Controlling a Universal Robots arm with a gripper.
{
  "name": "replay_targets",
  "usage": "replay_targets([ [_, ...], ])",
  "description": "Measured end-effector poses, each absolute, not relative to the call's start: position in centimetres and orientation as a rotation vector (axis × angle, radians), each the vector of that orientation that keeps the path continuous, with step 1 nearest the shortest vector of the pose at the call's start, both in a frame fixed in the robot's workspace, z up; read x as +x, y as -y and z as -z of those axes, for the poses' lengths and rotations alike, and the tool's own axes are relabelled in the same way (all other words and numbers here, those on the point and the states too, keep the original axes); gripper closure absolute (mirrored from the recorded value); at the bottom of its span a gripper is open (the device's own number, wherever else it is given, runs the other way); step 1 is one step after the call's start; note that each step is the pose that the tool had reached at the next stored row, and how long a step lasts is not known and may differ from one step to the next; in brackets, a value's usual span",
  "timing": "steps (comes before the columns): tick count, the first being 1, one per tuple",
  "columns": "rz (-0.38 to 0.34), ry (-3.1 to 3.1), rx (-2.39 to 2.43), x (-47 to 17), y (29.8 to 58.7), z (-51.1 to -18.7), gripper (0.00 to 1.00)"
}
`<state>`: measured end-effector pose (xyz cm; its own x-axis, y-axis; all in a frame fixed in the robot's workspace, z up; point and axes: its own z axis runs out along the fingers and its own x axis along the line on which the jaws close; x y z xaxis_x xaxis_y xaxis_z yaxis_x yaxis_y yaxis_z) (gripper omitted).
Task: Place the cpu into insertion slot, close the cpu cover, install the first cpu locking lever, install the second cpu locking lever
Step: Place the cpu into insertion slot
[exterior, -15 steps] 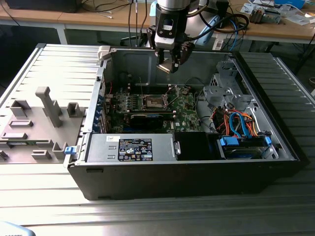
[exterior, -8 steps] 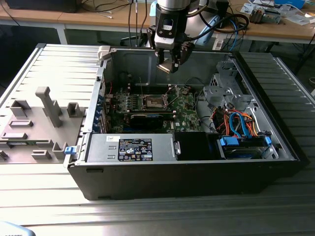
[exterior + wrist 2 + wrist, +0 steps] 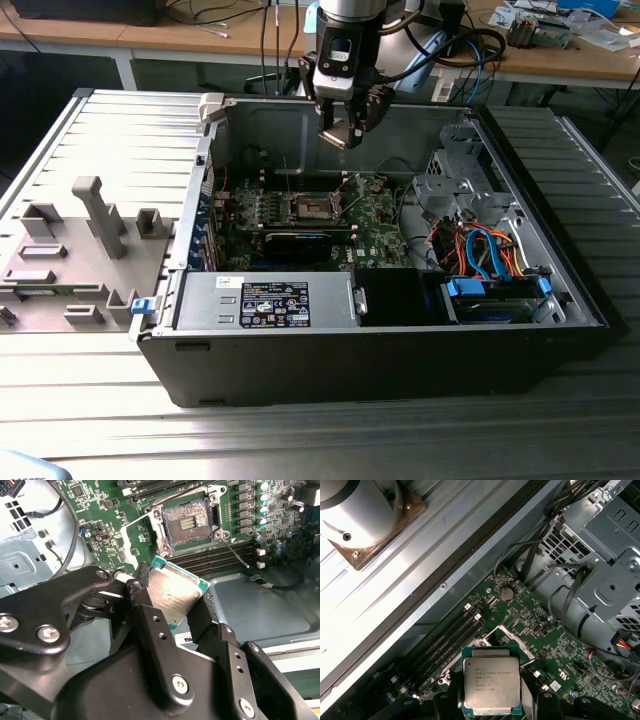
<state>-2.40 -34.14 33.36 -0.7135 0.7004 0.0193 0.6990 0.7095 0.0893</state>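
Gripping the cpu point(image 3: 491, 687) by its edges, pincer point(image 3: 343, 135) at upper centre of the exterior view, hovering above the bare insertion slot point(image 3: 310, 207), green motherboard point(image 3: 380, 225) inside a computer case point(image 3: 300, 370).

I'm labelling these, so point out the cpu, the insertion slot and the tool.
cpu point(image 3: 492, 685), first wrist view, metal top.
insertion slot point(image 3: 188, 524), second wrist view, dark centre.
tool point(image 3: 171, 594), second wrist view, midway between fingertips.

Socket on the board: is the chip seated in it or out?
Out. The socket is empty, pins bare; the gripper holds the chip clear of it.
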Motion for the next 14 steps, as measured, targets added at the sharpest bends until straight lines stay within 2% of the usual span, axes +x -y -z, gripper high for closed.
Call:
replay_targets([
  [14, -0.141, -2.881, 1.202, -2.40, 34.14, -33.36, 0.45],
])
